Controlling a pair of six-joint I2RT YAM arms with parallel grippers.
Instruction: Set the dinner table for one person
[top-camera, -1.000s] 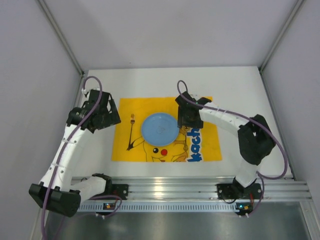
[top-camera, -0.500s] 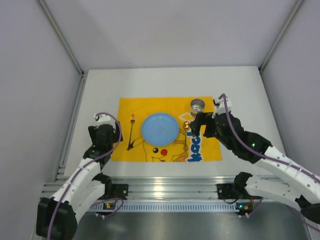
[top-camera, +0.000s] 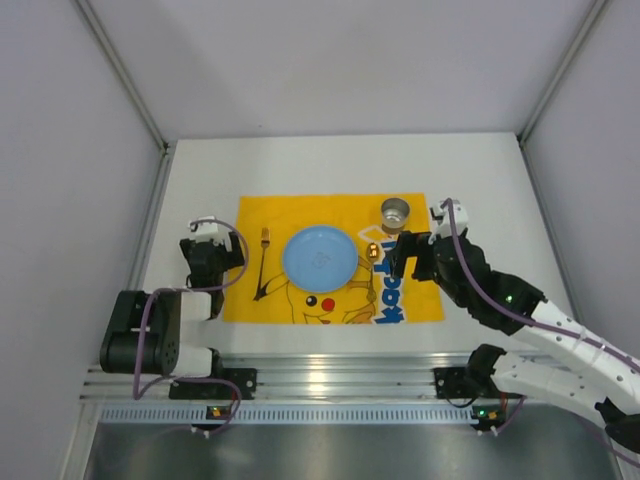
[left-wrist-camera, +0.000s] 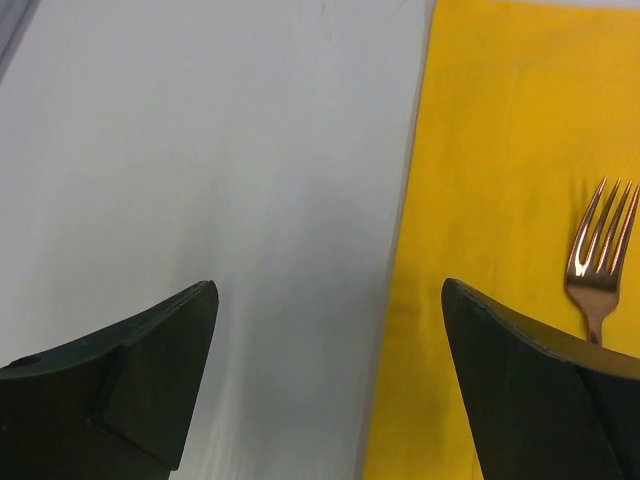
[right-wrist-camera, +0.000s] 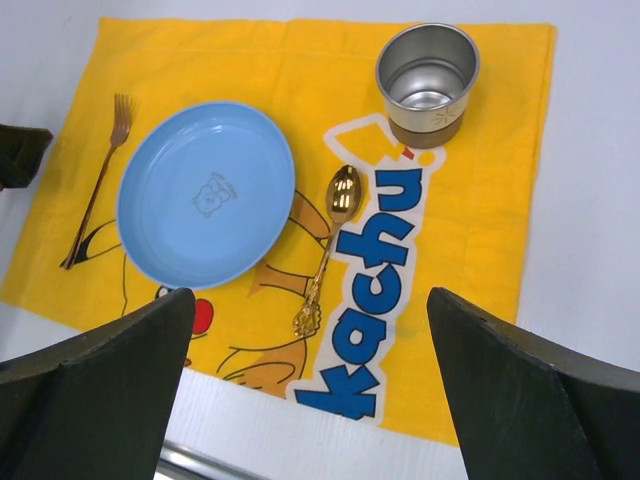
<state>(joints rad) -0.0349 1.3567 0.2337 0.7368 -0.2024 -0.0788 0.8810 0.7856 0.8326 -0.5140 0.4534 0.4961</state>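
The white dinner table (top-camera: 300, 165) carries a yellow Pikachu-print cloth (top-camera: 410, 300). On the cloth lie a blue plate (top-camera: 318, 257), a copper fork (top-camera: 262, 262) to its left and a gold spoon (top-camera: 372, 268) to its right. A steel cup (top-camera: 395, 212) stands upright at the cloth's far right corner. My right gripper (right-wrist-camera: 310, 300) hangs open above the cloth's near right part, holding nothing, with the plate (right-wrist-camera: 205, 205), spoon (right-wrist-camera: 330, 235) and cup (right-wrist-camera: 427, 80) below it. My left gripper (left-wrist-camera: 328, 295) is open and empty over the cloth's left edge, beside the fork (left-wrist-camera: 598, 260).
A silver slotted rail (top-camera: 350, 378) runs along the table's near edge, with both arm bases on it. Grey walls stand on the left, right and far sides. The left arm (top-camera: 150, 325) is folded low near its base.
The right gripper has opened and risen away from the cup, which now stands alone on the cloth. The left arm has folded back toward its base.
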